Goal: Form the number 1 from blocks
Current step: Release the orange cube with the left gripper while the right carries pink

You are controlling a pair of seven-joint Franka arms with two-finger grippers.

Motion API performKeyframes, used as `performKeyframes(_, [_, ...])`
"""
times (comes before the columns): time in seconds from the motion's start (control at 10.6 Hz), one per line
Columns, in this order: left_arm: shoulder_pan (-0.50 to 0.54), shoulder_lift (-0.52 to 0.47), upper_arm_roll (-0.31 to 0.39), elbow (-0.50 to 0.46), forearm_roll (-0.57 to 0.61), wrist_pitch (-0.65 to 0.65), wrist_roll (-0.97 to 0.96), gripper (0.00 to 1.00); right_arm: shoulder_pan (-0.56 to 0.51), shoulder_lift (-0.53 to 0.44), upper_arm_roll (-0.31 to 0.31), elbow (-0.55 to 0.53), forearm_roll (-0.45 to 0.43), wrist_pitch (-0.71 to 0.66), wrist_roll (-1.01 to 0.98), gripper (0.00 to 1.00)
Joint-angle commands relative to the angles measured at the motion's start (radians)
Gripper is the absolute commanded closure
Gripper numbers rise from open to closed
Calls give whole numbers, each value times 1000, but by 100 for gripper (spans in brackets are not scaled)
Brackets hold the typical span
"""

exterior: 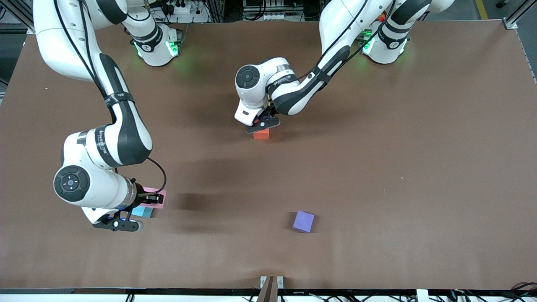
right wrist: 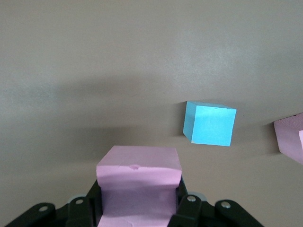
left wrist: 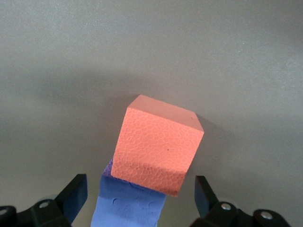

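Lone purple block (exterior: pixel 303 221), seemingly unobstructed

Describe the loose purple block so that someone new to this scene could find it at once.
Start at the brown table and go to its edge nearest the front camera. The purple block sits alone there on bare table, no gripper over it; the orange block lies farther from that camera.

A robotics lab: two white arms (exterior: pixel 105 138) bolted to a brown-covered table (exterior: pixel 419 167), cables along its edges.

Front cam high, facing both robot bases, whole table (exterior: pixel 377 167). Wrist cams look down close past own fingers; each patch appears in front view.
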State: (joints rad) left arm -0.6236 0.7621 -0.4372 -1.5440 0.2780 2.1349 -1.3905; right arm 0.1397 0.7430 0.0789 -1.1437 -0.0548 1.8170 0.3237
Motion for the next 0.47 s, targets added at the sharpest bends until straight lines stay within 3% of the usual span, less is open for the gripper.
performKeyframes(0.0, [1,-15,2,5,-23,-38,30,0,-12,-24,9,-25,16,-4,6,100])
performKeyframes(0.38, [57,-95,14,13,-10,-102,30,0,33,-24,13,-24,18,-2,86,100])
